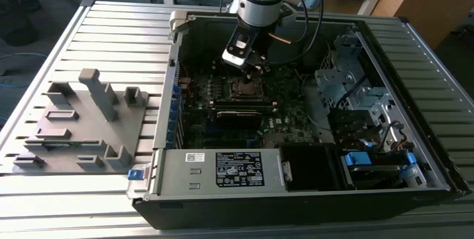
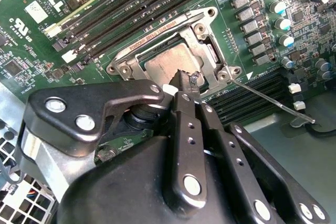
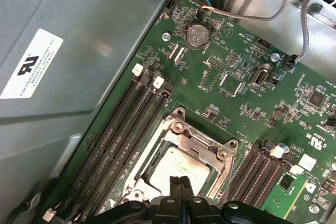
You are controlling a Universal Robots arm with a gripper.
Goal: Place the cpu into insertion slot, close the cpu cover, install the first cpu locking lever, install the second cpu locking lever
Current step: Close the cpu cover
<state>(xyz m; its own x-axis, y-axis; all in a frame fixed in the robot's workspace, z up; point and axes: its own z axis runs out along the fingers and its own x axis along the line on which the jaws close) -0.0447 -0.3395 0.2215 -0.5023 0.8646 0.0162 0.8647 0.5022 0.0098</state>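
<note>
Inside the open case [image 1: 414, 45] on the slatted tabletop [image 1: 111, 28], the arm reaches down over the motherboard. The cpu [image 2: 168, 61] lies in the slot [image 1: 245, 86], and the cover [image 2: 202, 17] lies flat over it, framing its grey top in both wrist views. The claw [image 2: 184, 77] hangs right above the cpu's near edge with its fingers [image 2: 181, 124] pressed together; nothing shows between them. Whether the tips touch the chip cannot be told. A thin lever [image 2: 273, 100] slants away from one socket corner, its hooked end off the board's edge. Memory slots [image 2: 147, 3] run beside the socket. A grey fixture [image 1: 81, 122] sits on the tabletop, on the exterior view's left.
</note>
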